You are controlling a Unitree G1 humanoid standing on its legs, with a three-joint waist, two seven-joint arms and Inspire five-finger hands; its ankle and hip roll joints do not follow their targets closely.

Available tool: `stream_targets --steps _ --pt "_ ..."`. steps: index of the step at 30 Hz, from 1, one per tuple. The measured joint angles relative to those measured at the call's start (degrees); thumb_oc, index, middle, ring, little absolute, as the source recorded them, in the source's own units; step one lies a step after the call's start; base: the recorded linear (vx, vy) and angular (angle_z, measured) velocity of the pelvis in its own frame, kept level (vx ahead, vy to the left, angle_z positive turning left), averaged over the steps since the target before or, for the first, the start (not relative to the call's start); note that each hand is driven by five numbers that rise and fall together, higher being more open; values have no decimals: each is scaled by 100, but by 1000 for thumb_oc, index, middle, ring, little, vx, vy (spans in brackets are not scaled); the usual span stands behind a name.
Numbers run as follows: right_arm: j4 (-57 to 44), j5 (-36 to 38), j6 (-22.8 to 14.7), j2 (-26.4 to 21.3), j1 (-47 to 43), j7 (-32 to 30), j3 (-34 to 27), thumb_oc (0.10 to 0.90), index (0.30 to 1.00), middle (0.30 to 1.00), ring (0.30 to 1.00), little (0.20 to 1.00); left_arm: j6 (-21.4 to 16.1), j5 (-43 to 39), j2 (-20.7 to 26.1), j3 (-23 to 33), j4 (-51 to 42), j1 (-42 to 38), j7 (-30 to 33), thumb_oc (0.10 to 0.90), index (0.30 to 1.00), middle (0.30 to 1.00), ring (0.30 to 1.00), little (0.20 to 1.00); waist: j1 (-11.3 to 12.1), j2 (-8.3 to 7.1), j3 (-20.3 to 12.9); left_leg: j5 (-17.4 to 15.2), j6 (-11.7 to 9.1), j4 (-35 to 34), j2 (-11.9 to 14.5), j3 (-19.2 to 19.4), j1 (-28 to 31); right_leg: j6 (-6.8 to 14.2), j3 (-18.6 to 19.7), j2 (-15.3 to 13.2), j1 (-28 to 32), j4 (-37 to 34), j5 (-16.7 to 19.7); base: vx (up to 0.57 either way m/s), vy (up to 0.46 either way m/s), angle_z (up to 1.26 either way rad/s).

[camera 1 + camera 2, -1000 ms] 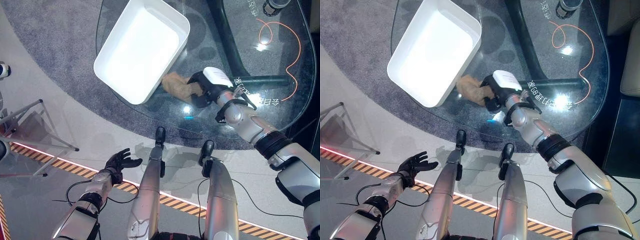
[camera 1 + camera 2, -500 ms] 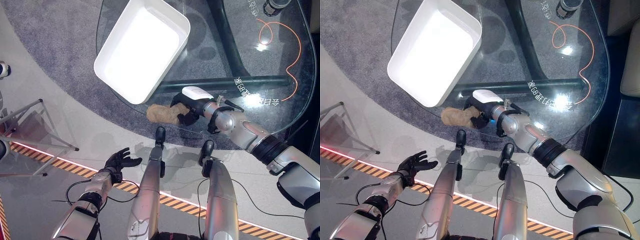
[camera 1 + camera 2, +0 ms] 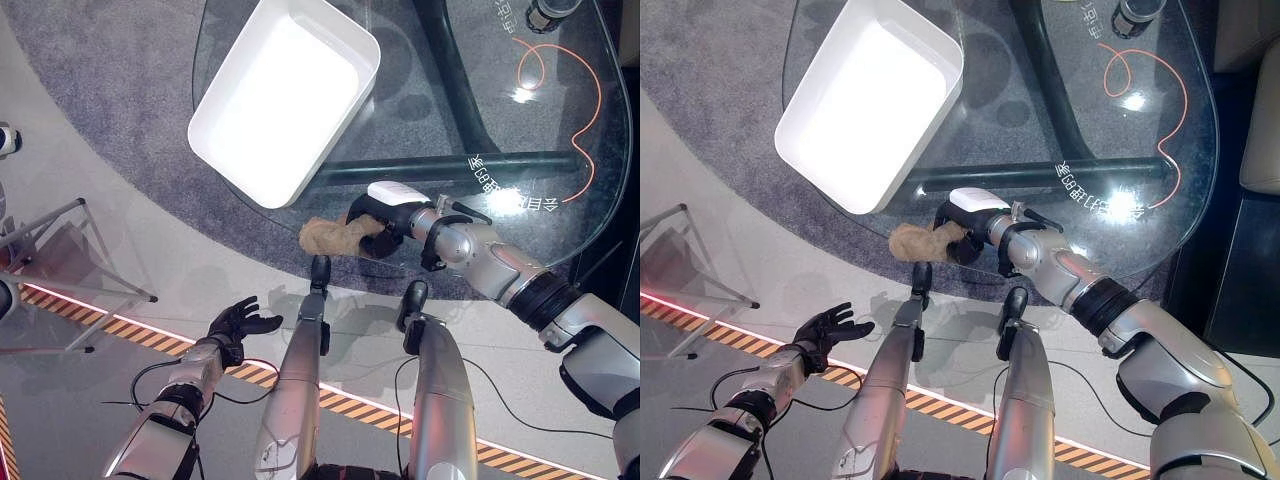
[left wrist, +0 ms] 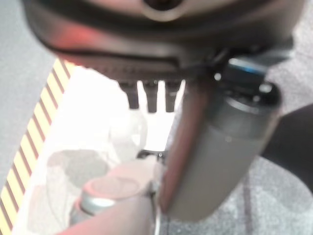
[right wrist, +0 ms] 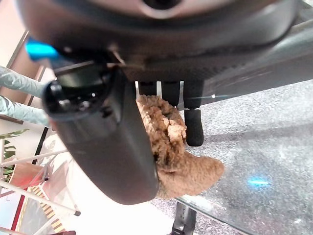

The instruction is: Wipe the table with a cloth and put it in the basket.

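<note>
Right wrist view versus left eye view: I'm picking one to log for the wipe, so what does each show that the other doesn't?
Right wrist view alone: the right robot hand seen close, fingers and thumb curled round the fuzzy tan cloth. Left eye view alone: the white rectangular plastic basket on the round glass table, and the idle left robot hand, fingers relaxed. Both: cloth at the glass table's near edge.

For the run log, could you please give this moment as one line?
right hand: shut on cloth, table near edge | left hand: open, low, idle | basket: empty
</note>
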Motion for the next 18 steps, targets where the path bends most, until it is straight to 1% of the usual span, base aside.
stream_targets --steps 7,10,11,12,14,16,18 --pt "0 18 44 10 46 -149 -21 100 300 300 300 200 -76 -384 -2 119 -132 4 54 800 900 900 900 900 -2 -3 -1 4 7 0 0 0 68 -1 0 -2 70 7 -1 0 0 0" --pt "0 68 82 35 134 -335 -146 100 300 300 300 200 -288 -859 -11 286 -323 18 82 800 900 900 900 900 -3 -11 -5 -8 22 -1 0 0 81 -26 0 -4 85 4 -22 0 0 0" --pt "0 103 99 67 256 -446 -304 100 300 300 300 200 -373 -1302 -28 496 -574 49 170 800 900 900 900 900 0 -14 -4 -8 22 2 -1 0 88 -25 0 -4 97 5 -23 14 -35 1" --pt "0 208 105 91 344 -535 -418 100 300 300 300 200 -472 -1590 -32 554 -764 80 252 800 900 900 900 900 11 -18 -5 -8 23 3 -2 0 90 -10 -1 -6 99 13 -22 14 -45 2" --pt "1 354 151 184 502 -738 -641 100 300 300 300 200 -718 -1990 -58 694 -1051 107 375 800 900 900 900 900 13 -25 -2 -7 22 5 -4 -3 90 4 -5 -9 99 24 -22 5 -16 1" --pt "1 542 158 258 637 -1032 -850 100 300 300 300 200 -995 -2553 -77 749 -1292 32 582 800 900 900 900 900 10 -26 -2 -6 22 9 -5 -3 97 0 -5 -13 99 47 -32 0 0 0" --pt "1 648 159 285 662 -1154 -916 100 300 300 300 200 -1116 -2743 -83 790 -1365 -45 669 800 900 900 900 900 5 -26 -2 -4 19 10 -4 -4 102 -2 -5 -13 99 59 -34 0 0 0"
